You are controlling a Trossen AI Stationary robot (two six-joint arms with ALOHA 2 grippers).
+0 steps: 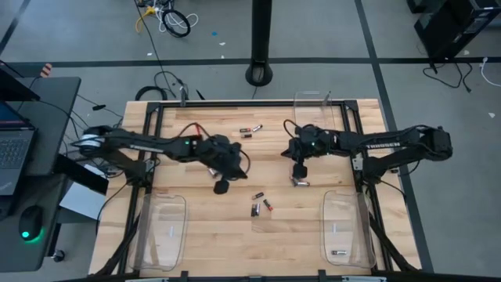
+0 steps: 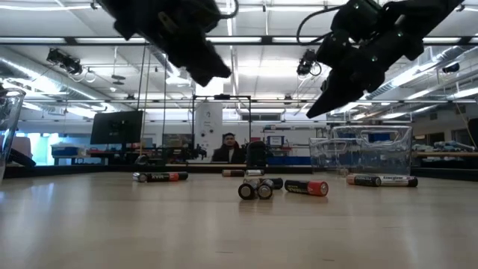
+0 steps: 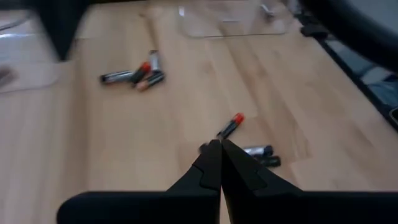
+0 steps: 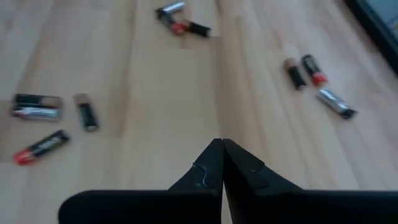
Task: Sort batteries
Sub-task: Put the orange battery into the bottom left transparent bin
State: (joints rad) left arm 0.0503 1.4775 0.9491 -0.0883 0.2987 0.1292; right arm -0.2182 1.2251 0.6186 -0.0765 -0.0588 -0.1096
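Small batteries lie loose on the wooden table: three toward the far edge, a cluster point(image 1: 259, 204) near the middle, and a few point(image 1: 300, 182) just below my right gripper. My left gripper point(image 1: 221, 187) hovers shut above the table, left of the middle cluster. In the left wrist view, the left gripper point(image 3: 221, 144) has a red-tipped battery point(image 3: 230, 126) just ahead of it. My right gripper point(image 1: 300, 168) is shut too and stays clear of the wood, with batteries point(image 4: 39, 106) scattered ahead of the right gripper point(image 4: 221, 144) in its wrist view.
Clear plastic trays sit at the near left point(image 1: 160, 231), near right point(image 1: 348, 227) and far right point(image 1: 313, 106). The near right tray holds a battery point(image 1: 338, 253). A black frame runs around the table's edges. Bare wood shows between the battery groups.
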